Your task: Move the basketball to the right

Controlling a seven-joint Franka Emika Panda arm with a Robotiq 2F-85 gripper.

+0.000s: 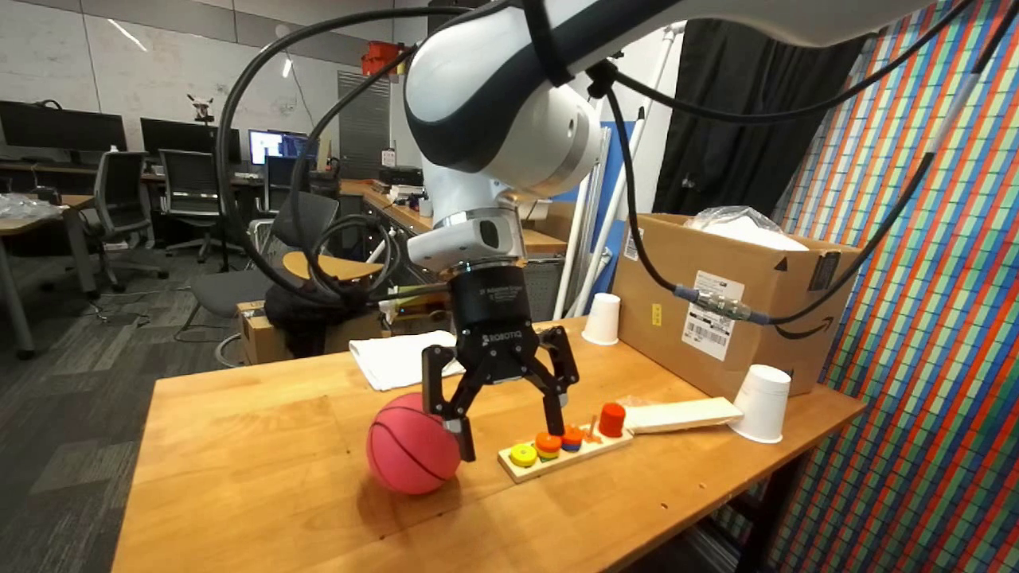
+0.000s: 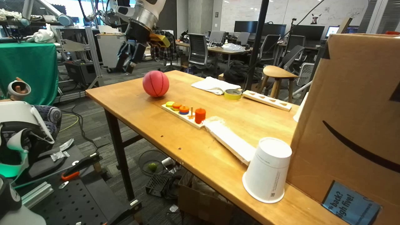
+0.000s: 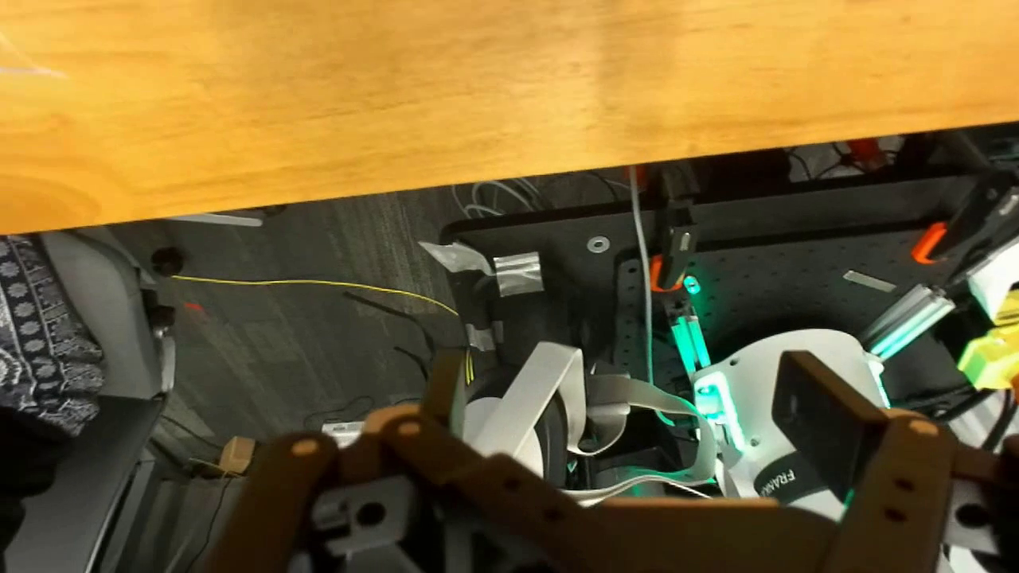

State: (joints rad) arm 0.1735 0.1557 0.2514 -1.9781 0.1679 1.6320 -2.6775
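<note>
The basketball (image 1: 412,443), pinkish-red with dark seams, rests on the wooden table (image 1: 263,446). An exterior view also shows the basketball (image 2: 156,83) near one end of the tabletop. My gripper (image 1: 510,436) is open, its fingers wide apart and nothing held; one finger overlaps the ball's edge in that picture. Seen from elsewhere, the gripper (image 2: 125,68) hangs higher than the ball and to its left, apart from it. In the wrist view, only floor equipment and the robot base appear between the fingertips of the gripper (image 3: 637,398); the ball is out of that view.
Close to the ball lies a wooden stacking toy (image 2: 182,116) with colored rings. A white board (image 2: 229,140), white cup (image 2: 268,170), cardboard box (image 1: 716,294), folded cloth (image 1: 398,360) and tape roll (image 2: 233,94) share the table. The table edge (image 3: 509,177) crosses the wrist view.
</note>
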